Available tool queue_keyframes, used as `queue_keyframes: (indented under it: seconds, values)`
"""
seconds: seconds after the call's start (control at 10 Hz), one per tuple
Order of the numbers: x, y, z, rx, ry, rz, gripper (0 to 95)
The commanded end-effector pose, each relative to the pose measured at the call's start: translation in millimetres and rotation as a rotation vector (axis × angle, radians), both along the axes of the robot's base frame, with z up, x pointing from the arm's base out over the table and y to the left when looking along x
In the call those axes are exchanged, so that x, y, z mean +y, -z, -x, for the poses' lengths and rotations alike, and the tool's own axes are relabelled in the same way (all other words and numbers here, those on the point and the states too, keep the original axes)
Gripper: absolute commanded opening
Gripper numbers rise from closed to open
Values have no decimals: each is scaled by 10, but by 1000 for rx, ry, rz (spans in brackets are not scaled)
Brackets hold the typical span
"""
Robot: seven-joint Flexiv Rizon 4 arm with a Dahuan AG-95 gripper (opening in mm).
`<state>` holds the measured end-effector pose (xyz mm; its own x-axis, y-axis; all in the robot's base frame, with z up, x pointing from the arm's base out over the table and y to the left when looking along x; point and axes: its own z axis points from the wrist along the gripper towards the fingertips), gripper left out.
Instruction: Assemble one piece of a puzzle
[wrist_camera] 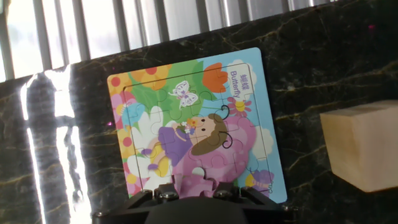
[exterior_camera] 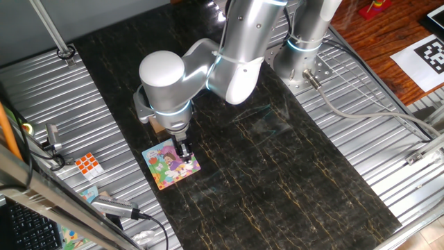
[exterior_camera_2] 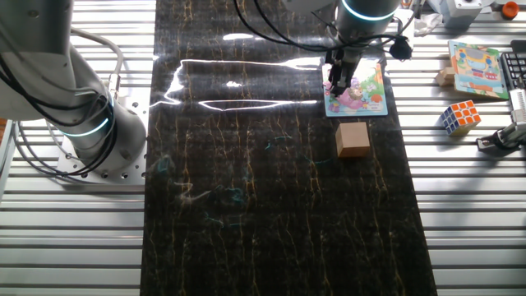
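The puzzle (wrist_camera: 193, 118) is a small square cartoon board with a partly pale blue edge, lying flat on the dark mat. It also shows in one fixed view (exterior_camera: 166, 167) and the other fixed view (exterior_camera_2: 362, 92). My gripper (wrist_camera: 194, 191) stands over the board's near edge, fingers pointing down at it (exterior_camera: 184, 154) (exterior_camera_2: 337, 82). The piece (wrist_camera: 195, 180), small and pink, sits between the two fingertips, low over the pink part of the picture. Whether it touches the board I cannot tell.
A tan wooden block (wrist_camera: 364, 146) stands on the mat right beside the puzzle (exterior_camera_2: 352, 138). An orange-and-white Rubik's cube (exterior_camera_2: 460, 117) and a second picture board (exterior_camera_2: 475, 67) lie on the ribbed metal table. The robot base (exterior_camera_2: 90, 123) stands beside the mat's long side.
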<state>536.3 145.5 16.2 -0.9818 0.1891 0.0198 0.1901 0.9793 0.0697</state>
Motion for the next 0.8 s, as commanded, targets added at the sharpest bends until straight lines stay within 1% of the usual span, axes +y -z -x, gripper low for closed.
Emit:
queue_keyframes:
  seconds: [0.1, 0.5, 0.8]
  values:
    - [-9, 0, 4, -3, 36, 1, 380]
    - [-16, 13, 17, -15, 50, -3, 380]
    - [22, 37, 19, -13, 66, -5, 380]
